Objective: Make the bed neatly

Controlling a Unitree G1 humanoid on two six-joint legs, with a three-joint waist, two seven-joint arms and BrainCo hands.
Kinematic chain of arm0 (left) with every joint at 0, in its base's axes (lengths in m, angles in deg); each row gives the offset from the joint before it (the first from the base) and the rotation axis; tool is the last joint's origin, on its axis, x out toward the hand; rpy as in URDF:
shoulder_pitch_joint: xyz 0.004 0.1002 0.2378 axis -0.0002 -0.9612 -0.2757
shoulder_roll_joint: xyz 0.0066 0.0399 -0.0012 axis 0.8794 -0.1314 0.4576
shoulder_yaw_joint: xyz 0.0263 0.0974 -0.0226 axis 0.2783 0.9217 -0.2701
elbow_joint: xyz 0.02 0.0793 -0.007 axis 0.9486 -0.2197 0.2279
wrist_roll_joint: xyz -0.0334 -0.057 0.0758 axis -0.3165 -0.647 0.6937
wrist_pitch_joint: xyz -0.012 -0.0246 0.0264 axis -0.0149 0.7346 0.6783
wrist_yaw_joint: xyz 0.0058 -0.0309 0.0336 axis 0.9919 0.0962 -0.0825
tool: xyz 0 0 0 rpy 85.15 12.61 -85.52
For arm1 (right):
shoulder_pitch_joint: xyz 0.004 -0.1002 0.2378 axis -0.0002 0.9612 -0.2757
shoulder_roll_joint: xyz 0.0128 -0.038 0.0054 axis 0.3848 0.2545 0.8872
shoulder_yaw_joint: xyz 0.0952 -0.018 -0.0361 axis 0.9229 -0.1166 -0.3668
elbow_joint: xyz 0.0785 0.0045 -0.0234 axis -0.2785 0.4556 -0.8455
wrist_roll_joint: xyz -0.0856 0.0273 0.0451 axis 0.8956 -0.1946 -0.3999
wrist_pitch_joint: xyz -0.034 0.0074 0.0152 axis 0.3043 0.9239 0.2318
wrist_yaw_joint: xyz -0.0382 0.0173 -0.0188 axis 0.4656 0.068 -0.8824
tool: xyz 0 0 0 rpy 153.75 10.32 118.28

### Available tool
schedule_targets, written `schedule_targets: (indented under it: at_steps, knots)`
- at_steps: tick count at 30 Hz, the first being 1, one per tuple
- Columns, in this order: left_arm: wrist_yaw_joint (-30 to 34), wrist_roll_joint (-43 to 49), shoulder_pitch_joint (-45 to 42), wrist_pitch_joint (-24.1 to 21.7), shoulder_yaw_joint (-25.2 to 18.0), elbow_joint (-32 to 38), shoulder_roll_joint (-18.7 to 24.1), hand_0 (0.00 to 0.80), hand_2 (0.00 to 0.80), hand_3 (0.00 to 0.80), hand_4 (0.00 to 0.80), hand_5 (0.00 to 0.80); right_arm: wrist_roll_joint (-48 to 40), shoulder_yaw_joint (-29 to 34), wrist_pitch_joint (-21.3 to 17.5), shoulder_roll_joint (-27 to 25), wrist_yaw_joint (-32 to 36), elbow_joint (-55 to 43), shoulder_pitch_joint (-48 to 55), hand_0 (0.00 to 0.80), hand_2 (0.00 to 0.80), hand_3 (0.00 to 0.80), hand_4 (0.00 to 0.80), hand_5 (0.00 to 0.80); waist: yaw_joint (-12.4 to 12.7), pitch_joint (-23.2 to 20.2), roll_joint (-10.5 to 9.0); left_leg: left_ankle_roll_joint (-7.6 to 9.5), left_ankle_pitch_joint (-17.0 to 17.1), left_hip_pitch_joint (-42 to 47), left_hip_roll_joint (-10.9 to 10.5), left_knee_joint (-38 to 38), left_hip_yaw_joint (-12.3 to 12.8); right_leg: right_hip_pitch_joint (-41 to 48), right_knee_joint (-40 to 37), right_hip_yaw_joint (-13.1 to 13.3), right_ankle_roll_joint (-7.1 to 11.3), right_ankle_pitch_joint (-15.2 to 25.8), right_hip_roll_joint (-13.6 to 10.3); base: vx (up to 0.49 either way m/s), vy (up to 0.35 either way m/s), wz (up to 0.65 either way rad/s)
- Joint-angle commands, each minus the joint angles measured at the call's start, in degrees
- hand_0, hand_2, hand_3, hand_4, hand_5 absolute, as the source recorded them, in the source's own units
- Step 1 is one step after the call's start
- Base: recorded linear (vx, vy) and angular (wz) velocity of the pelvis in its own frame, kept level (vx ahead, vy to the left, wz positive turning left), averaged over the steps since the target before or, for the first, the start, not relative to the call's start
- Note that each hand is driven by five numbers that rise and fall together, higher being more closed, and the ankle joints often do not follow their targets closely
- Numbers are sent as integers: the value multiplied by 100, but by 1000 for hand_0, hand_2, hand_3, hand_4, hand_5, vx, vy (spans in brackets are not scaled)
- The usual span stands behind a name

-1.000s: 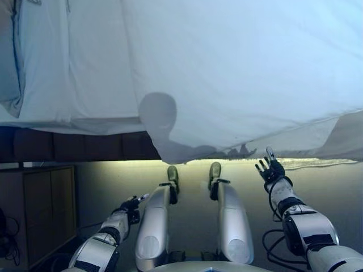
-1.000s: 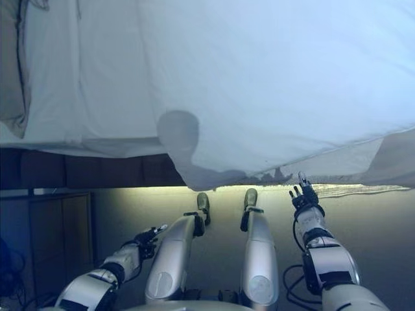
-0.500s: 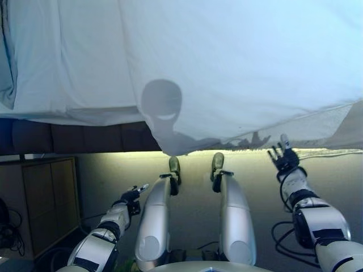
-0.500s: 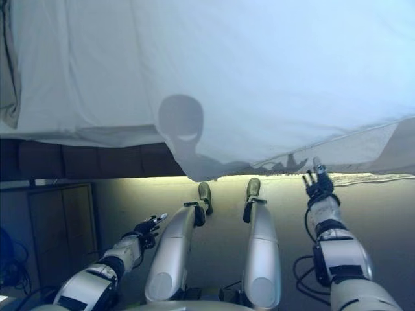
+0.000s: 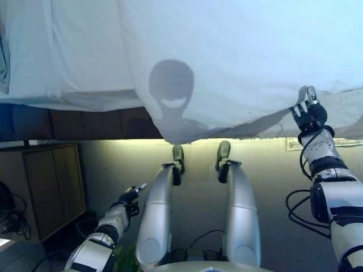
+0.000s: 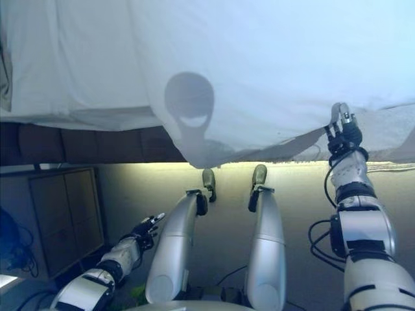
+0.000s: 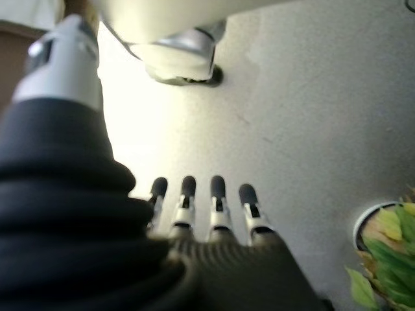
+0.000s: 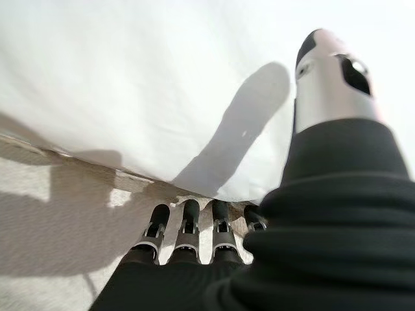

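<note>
A white duvet [image 5: 227,56] covers the bed and hangs over its near edge, with a corner drooping in the middle [image 5: 173,136]. My right hand [image 5: 309,110] is raised at the duvet's hem on the right. It is open, with straight fingers [image 8: 188,223] at the hem and the thumb [image 8: 331,71] against the cloth. A white sheet [image 8: 58,214] lies under the hem. My left hand [image 5: 129,195] is open and empty, low over the floor on the left; it also shows in the left wrist view [image 7: 214,201].
A dark bed frame [image 5: 85,123] runs under the mattress. A wooden cabinet [image 5: 51,187] stands on the left by the bed. A pillow edge [image 5: 3,62] shows at the far left. A potted plant [image 7: 389,249] stands on the floor near my left hand.
My right hand has moved level to the duvet's hem. The camera has shifted, so the bed sits higher in view. The left hand has hardly moved.
</note>
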Motion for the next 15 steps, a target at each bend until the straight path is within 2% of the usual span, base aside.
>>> schedule_targets:
  at_steps: [1, 9, 10, 11, 12, 13, 14, 15]
  knots:
    - [27, -67, -542, -100, 42, 26, 105, 0, 0, 0, 0, 0, 141, -172, -90, -504, 35, -468, -293, 0, 0, 0, 0, 0, 46, -12, 161, -27, -221, 29, -113, 244, -145, 114, -124, 156, 284, 188, 32, -5, 47, -1]
    - [159, 32, -683, -180, 8, 81, 126, 0, 0, 0, 0, 0, 269, -262, -66, -651, 109, -720, -492, 0, 0, 0, 0, 0, 37, -13, 169, -37, -221, 167, -109, 254, -127, 226, -78, 174, 264, 159, 52, -4, 34, 0]
    - [173, 62, -681, -166, 7, 87, 130, 0, 0, 0, 0, 0, 332, -270, -64, -635, 63, -763, -498, 135, 135, 135, 135, 135, 34, -14, 149, -45, -201, 235, -113, 219, -124, 297, -123, 159, 266, 182, 54, 0, 0, 0]
    - [178, 74, -688, -159, 6, 91, 131, 0, 0, 0, 0, 0, 356, -265, -59, -627, 55, -775, -486, 135, 135, 135, 135, 135, 32, -13, 145, -47, -197, 266, -114, 204, -124, 329, -139, 155, 266, 184, 56, 0, 0, 0]
    - [199, 71, -692, -177, 23, 87, 135, 0, 0, 0, 0, 0, 443, -255, -70, -610, 105, -785, -441, 800, 800, 800, 800, 800, 24, -14, 122, -56, -181, 383, -108, 153, -122, 441, -185, 144, 268, 193, 72, 0, 0, 0]
    - [211, 73, -703, -192, 21, 90, 135, 0, 0, 0, 0, 0, 469, -245, -81, -601, 166, -782, -400, 800, 800, 800, 800, 800, 22, -14, 115, -59, -171, 440, -108, 125, -122, 498, -216, 139, 271, 201, 79, -46, 22, -2]
    - [241, 76, -709, -223, 30, 91, 137, 0, 0, 0, 0, 0, 477, -232, -70, -577, 240, -783, -320, 800, 800, 800, 800, 800, 5, -11, 89, -18, 45, 476, -121, -6, -80, 548, -378, 90, 222, 404, 69, -43, 12, -4]
    - [255, 84, -721, -233, 27, 95, 140, 0, 0, 0, 0, 0, 492, -218, -39, -573, 257, -784, -274, 800, 800, 800, 800, 800, 6, -11, 85, -16, 41, 523, -122, -21, -83, 596, -390, 88, 223, 395, 70, -37, 8, -4]
